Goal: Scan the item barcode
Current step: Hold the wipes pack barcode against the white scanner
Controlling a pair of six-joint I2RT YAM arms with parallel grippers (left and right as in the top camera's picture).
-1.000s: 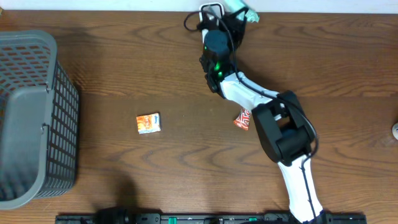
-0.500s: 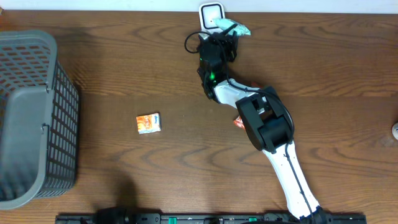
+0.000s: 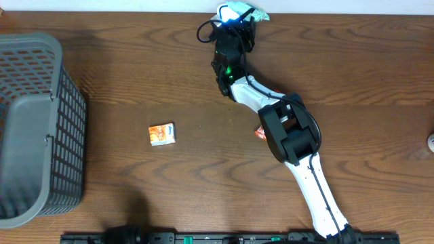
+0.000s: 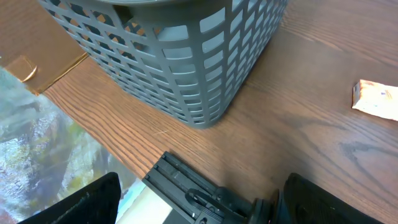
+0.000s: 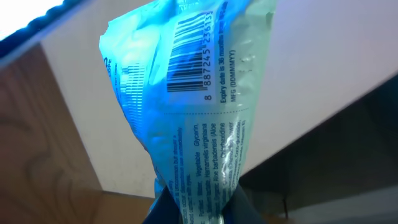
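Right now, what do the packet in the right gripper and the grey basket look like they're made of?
The packet looks like thin flexible plastic film, glossy and pale blue-white. It creases and crumples, and the barcode and text are printed straight onto it. The basket looks like rigid moulded plastic, matte grey, with a uniform lattice of slots and a thick smooth rim, though the look alone cannot rule out a coated material.
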